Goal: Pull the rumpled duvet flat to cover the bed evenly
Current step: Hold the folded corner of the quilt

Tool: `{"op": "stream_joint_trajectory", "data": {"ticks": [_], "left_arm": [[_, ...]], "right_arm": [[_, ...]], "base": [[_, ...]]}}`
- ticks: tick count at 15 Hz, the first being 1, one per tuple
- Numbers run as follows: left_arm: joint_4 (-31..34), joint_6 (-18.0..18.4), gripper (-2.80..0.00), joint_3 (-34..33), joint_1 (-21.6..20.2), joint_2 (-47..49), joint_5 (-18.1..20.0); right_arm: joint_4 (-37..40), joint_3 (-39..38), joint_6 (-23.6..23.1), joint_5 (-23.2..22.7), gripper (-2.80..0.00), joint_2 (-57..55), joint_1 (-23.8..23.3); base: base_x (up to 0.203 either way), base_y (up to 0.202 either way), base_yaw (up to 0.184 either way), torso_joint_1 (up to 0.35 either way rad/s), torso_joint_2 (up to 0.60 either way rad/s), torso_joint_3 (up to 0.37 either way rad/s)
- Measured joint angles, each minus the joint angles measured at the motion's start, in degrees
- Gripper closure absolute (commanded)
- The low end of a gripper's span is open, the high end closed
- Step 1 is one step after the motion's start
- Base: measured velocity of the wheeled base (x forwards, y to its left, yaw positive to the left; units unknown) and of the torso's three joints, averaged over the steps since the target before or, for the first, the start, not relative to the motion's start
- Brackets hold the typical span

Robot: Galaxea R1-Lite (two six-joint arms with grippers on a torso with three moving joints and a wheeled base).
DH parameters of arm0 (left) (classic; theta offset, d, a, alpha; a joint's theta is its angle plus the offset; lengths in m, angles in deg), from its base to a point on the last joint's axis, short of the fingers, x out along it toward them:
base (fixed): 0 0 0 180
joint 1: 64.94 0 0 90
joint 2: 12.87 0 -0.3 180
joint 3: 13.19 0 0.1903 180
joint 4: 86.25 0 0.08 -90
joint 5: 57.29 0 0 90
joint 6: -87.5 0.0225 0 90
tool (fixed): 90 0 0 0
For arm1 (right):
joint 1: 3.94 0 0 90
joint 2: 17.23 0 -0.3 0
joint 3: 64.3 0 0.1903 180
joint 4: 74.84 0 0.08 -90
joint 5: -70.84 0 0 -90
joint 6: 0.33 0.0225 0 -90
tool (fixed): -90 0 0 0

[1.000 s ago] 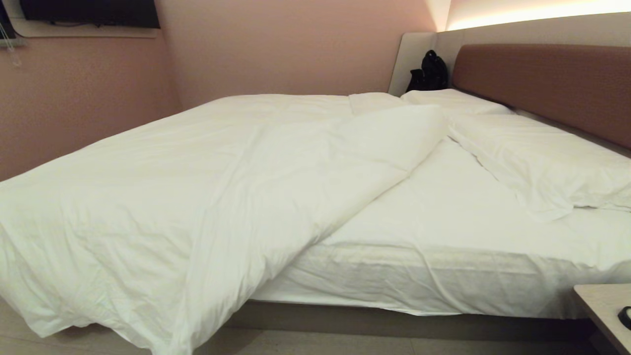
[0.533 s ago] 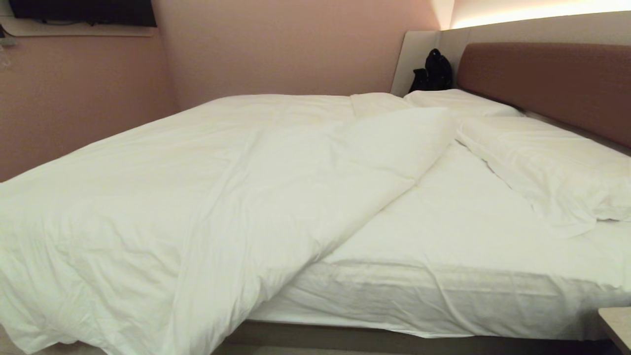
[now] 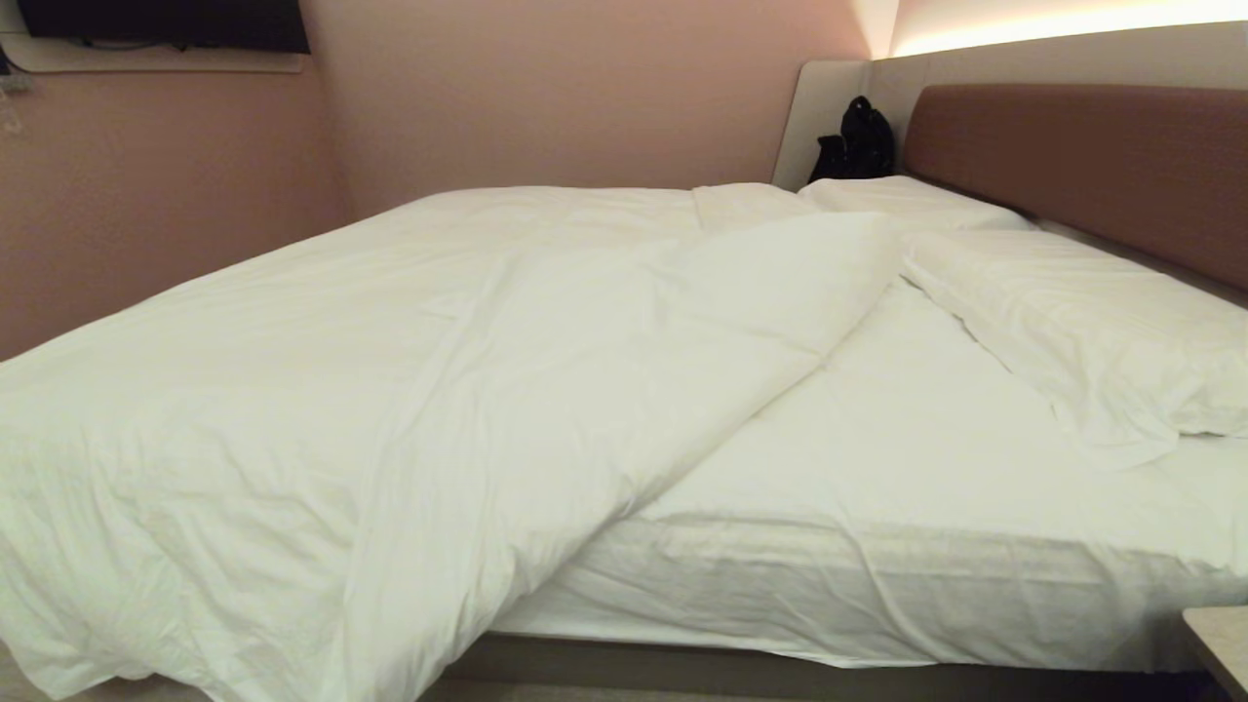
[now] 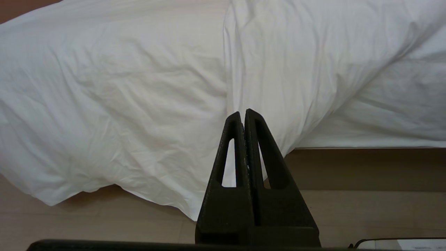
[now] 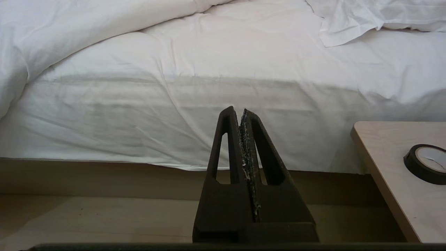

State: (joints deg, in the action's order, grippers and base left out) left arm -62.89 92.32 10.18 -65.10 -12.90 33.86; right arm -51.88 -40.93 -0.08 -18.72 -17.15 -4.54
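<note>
A: Nearest, what are the 2 pincers doing?
B: Left pincer (image 4: pixel 244 115) and right pincer (image 5: pixel 240 112) are both closed, empty, short of the bed (image 3: pixel 877 595).
A: And the duvet (image 3: pixel 390 390)?
B: Bunched toward the left, spilling over the near edge; bare sheet (image 3: pixel 926 429) right, pillows (image 3: pixel 1072 322) beyond.
A: Handling?
B: Probably soft, puffy, draggy. I'd pinch its folded-back corner (image 3: pixel 799 263).
</note>
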Motion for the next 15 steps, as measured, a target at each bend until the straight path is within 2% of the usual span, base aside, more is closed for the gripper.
{"op": "stream_joint_trajectory", "data": {"ticks": [11, 15], "left_arm": [[0.0, 0.0, 0.00, 0.1, 0.0, 0.0, 0.1], [3.1, -1.9, 0.00, 5.1, 0.0, 0.0, 1.8]], "right_arm": [[0.0, 0.0, 0.0, 0.0, 0.00, 0.0, 0.0], [0.0, 0.0, 0.0, 0.0, 0.00, 0.0, 0.0]], "base": [[0.000, 0.000, 0.000, 0.000, 0.00, 0.000], [0.000, 0.000, 0.000, 0.000, 0.00, 0.000]]}}
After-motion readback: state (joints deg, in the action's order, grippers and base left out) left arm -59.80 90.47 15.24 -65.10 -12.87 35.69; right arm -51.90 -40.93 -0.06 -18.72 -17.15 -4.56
